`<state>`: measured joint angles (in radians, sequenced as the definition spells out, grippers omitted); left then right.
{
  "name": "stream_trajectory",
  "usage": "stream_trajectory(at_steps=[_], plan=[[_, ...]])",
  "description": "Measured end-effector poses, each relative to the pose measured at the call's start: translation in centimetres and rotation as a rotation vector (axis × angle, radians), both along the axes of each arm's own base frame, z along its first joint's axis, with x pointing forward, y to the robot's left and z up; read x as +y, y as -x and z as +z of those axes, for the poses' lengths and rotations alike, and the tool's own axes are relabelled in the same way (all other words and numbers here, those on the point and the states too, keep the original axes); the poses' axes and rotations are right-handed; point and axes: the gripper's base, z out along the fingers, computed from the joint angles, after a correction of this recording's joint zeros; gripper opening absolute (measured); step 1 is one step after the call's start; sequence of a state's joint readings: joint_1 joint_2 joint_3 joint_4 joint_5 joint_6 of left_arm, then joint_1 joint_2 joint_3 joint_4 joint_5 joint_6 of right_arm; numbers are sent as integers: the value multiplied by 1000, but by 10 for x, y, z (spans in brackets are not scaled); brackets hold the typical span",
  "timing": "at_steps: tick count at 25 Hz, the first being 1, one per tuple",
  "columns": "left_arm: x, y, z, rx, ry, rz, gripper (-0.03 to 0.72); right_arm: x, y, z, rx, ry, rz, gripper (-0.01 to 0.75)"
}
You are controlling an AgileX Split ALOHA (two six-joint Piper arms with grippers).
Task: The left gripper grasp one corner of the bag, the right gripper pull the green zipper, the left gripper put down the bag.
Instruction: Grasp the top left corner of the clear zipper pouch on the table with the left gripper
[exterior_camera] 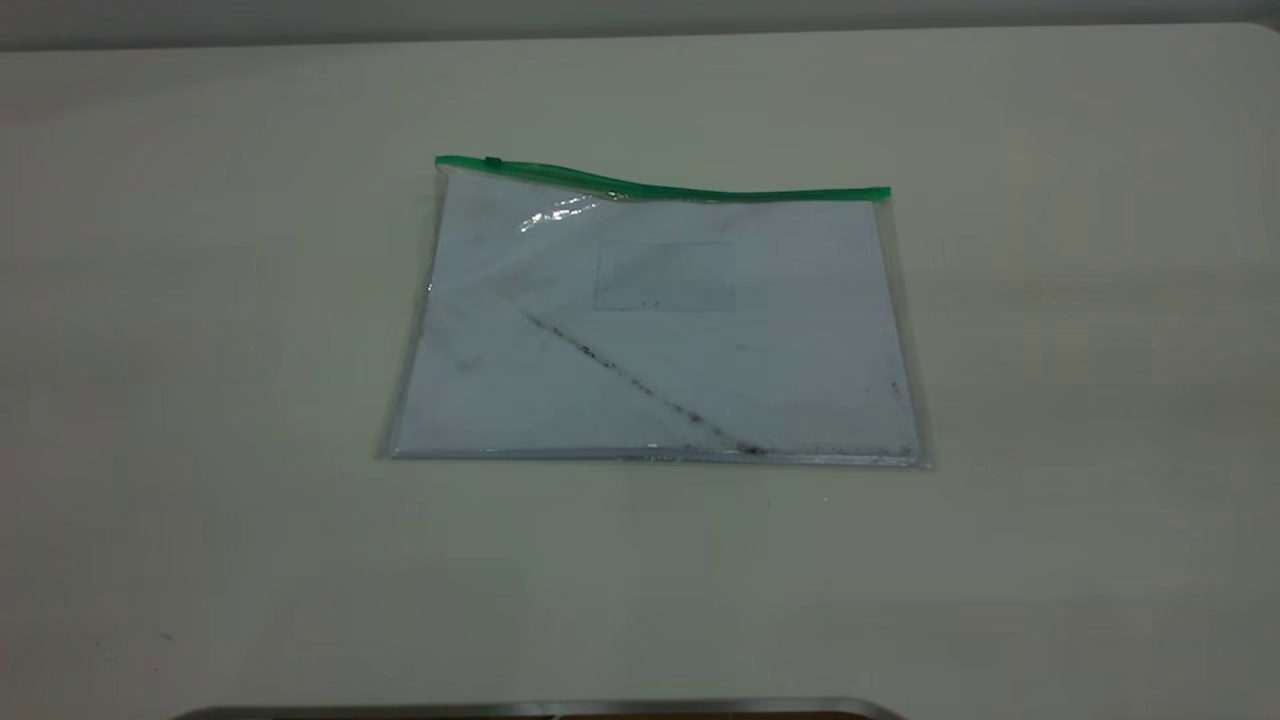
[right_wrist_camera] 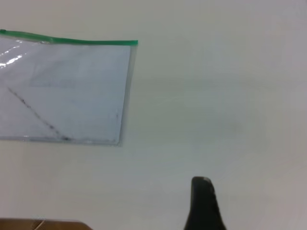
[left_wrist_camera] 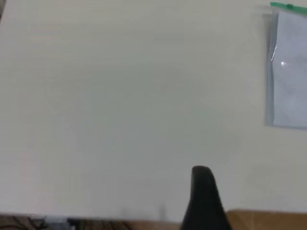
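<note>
Bag [exterior_camera: 655, 325] lies flat near the middle of the pale table [exterior_camera: 1050, 400] in the exterior view, nothing else on the surface close to it and nothing blocking it. Clear plastic, rectangular, white paper sheet inside filling most of it. Dark diagonal smudge line crosses the sheet down to the near edge; faint small rectangle shows above it. Green zipper [exterior_camera: 660, 185] runs along the far long edge, slightly wavy, with the slider tab [exterior_camera: 492, 162] close to that view's left end. Corner of the bag [exterior_camera: 443, 165] beside the tab looks a bit raised, with a glare patch on the plastic below it. A metal-looking edge strip [exterior_camera: 540, 709] sits at the bottom of the frame. Neither arm is in this view.

Left wrist view: left gripper [left_wrist_camera: 204, 191] shows as one dark wedge finger over bare table, well apart from the bag [left_wrist_camera: 288, 72]; can't tell how far the jaws are apart, nothing held.

Right wrist view: right gripper [right_wrist_camera: 204, 201] also shows only one dark finger, well apart from the bag [right_wrist_camera: 67, 91]; jaw opening can't be told, nothing held. Green zipper [right_wrist_camera: 72, 40] is visible along the bag's edge.
</note>
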<state>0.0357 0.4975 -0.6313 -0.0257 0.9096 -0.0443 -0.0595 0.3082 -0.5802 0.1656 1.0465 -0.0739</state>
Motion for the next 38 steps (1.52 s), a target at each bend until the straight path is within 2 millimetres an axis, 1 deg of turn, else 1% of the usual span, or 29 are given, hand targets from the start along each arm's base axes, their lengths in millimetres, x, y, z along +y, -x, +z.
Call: stream_trajectory(at_steps=[2, 4, 7, 9, 16, 17, 19, 22, 23, 25, 30, 34, 38], plan=[[0, -30, -4, 27, 18, -1, 590, -1, -19, 3, 25, -12, -5, 576], [-1, -61, -14, 59, 46, 1, 590, -2, -37, 0, 69, -12, -10, 576], [-5, -98, -30, 111, 142, 20, 590, -3, -59, -6, 119, -37, -15, 576], [-6, -121, -42, 137, 172, 18, 590, -2, -71, -9, 141, -60, -14, 576], [-7, -202, -97, 245, 184, -31, 590, -4, -113, -18, 186, -93, -31, 576], [-9, -215, -102, 256, 193, -44, 590, -4, -121, -20, 193, -89, -31, 576], [-16, -241, -117, 298, 182, -124, 590, -6, -136, -24, 206, -74, -25, 576], [-26, -277, -140, 349, 190, -237, 590, -8, -157, -34, 237, -44, -8, 576], [-28, -287, -150, 363, 197, -270, 590, -9, -163, -36, 241, -36, -5, 576], [-33, -307, -160, 362, 217, -331, 590, -9, -173, -43, 268, -25, 3, 576], [-43, -344, -190, 347, 267, -490, 590, -11, -190, -53, 297, -18, 4, 576], [-49, -361, -215, 350, 298, -582, 590, -12, -195, -56, 288, -3, 11, 576], [-49, -372, -242, 369, 298, -608, 590, -12, -195, -56, 284, 4, 17, 576]])
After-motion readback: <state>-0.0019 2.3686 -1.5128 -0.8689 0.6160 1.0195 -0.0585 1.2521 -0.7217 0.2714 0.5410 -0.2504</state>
